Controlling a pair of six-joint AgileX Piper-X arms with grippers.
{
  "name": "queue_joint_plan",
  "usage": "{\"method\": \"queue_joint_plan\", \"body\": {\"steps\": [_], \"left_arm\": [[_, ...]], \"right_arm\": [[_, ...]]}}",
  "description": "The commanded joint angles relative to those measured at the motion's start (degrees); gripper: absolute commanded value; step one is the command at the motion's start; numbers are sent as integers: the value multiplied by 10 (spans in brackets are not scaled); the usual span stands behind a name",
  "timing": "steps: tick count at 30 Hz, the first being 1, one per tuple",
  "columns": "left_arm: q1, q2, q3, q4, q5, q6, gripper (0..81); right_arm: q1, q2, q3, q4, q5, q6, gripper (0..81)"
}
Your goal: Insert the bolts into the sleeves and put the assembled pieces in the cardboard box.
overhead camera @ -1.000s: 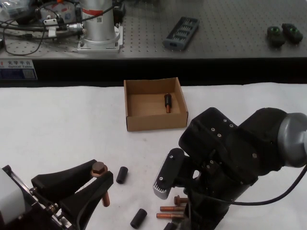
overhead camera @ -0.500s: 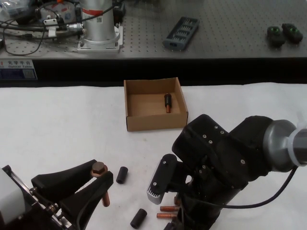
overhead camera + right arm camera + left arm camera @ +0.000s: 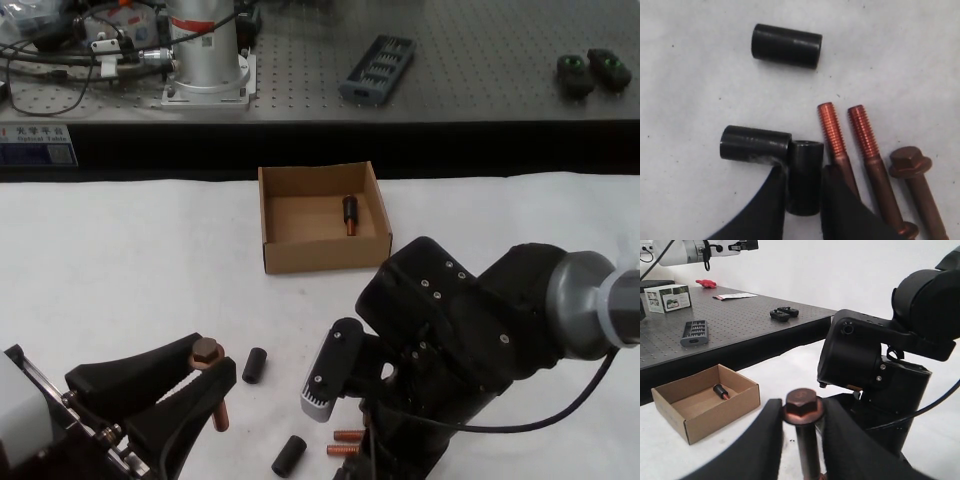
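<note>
White-covered bench (image 3: 120,280), near edge: left gripper (image 3: 802,435) clamped on upright copper hex bolt (image 3: 803,407); right gripper (image 3: 804,192) closed around black cylindrical sleeve (image 3: 804,167). Step, likely: sleeve pickup. Next: open, then close on sleeve again.

Each bolt (image 3: 867,150) is coppery metal, faintly shiny, with a ridged thread. Each sleeve (image 3: 786,46) is smooth, matt black. The box (image 3: 325,255) is plain matt cardboard. The counter (image 3: 120,260) under the box is white, matt and finely grainy.

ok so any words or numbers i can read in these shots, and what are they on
No text is clear enough to quote.
Blue label on the bench front edge: print too small to read.
White carton on the bench: print blurred.
Cardboard box: no print visible.
</note>
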Motion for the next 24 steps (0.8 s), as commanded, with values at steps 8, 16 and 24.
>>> {"method": "queue_joint_plan", "body": {"steps": [8,16,24], "left_arm": [[-3,-7,-2,-8,-4,5,6],[-3,-7,-2,-8,-4,5,6],[-3,-7,-2,-8,-4,5,6]], "right_arm": [[1,43,-4,-1,-13,-3,133],[1,46,-4,-1,-13,-3,223],[1,46,-4,-1,-13,-4,250]]}}
